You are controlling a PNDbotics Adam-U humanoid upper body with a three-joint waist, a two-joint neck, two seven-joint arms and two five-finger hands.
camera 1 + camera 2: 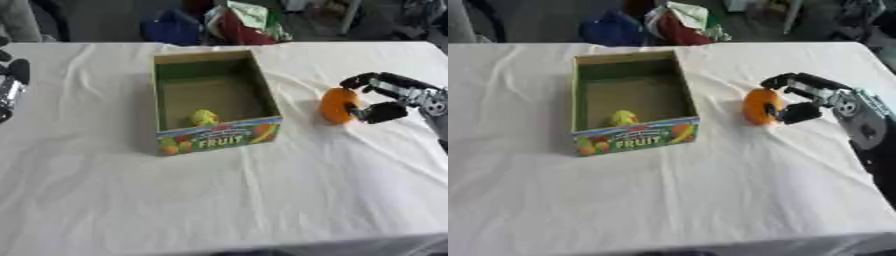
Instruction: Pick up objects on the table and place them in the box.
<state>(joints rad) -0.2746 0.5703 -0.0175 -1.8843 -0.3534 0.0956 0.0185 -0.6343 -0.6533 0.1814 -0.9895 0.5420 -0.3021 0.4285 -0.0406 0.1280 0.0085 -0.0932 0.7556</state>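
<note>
An open cardboard box [166, 95] with a "FRUIT" label on its front stands in the middle of the white-clothed table. A yellow fruit [204, 117] lies inside it near the front wall. To the right of the box, an orange round fruit [337, 106] is on the cloth. My right hand [381, 97] comes in from the right, and its fingers and thumb are curled round the fruit's right side. Part of my left hand [12, 87] shows at the left edge, far from the box, with its fingers hidden.
The white cloth [219, 200] is wrinkled and covers the whole table. Beyond the far edge lie a blue bag [171, 27] and red and green items [245, 22].
</note>
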